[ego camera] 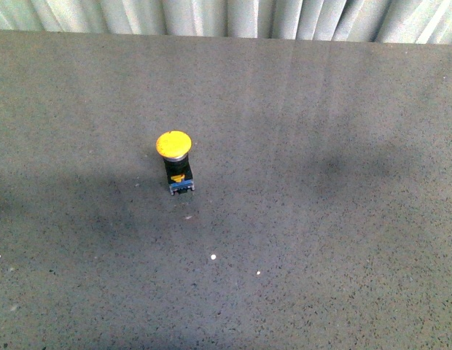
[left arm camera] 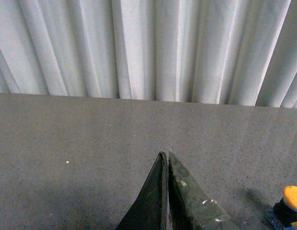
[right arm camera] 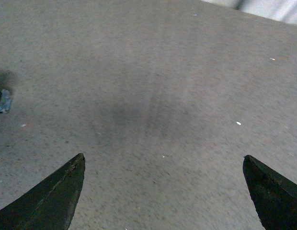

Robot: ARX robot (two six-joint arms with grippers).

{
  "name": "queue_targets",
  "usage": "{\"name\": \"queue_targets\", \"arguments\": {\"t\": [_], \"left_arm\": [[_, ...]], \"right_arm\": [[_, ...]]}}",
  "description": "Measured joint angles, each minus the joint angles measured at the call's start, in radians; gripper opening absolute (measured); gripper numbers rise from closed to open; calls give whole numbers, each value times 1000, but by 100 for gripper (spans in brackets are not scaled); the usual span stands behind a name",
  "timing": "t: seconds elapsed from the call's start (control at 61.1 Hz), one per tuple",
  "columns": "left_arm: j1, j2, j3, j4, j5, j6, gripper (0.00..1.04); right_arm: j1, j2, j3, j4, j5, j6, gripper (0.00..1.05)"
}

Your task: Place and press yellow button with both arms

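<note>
The yellow button [ego camera: 175, 161] stands upright on the grey speckled table [ego camera: 321, 219], left of centre in the front view: a round yellow cap on a black body with a small blue base. No arm shows in the front view. In the left wrist view the button [left arm camera: 291, 207] sits at the frame's corner, off to one side of my left gripper [left arm camera: 165, 154], whose two fingers are pressed together, shut on nothing. My right gripper [right arm camera: 164, 159] is open wide over bare table; only the button's blue base [right arm camera: 2, 101] shows at the frame's edge.
A pale pleated curtain [ego camera: 226, 16] hangs behind the table's far edge and fills the upper half of the left wrist view [left arm camera: 148, 48]. Small white specks [ego camera: 213, 257] dot the tabletop. Soft shadows lie across the table.
</note>
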Motion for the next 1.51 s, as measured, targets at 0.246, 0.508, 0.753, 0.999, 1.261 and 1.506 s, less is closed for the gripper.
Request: {"name": "queue_targets", "arguments": {"t": [0.246,0.508,0.753,0.999,1.261,1.506], "left_arm": [[0,-144,0,-137,0,0,1],[0,-250,0,-240,0,0,1],[0,-325,0,-313,0,0,1],[0,-387,0,-376,0,0,1],[1,-557,0,-565,0,0,1],[1,-558,0,-565,0,0,1]], "right_arm": [[232,503,344,-7,23,46,89],[341,742,583,-77,35,114,47],[389,842,698,-126,1,156,8],[406,904,735,-152,-33,202,1],[415,931,763,-163,-68,216,1],[416,958,774,-169,-92,231,1]]}}
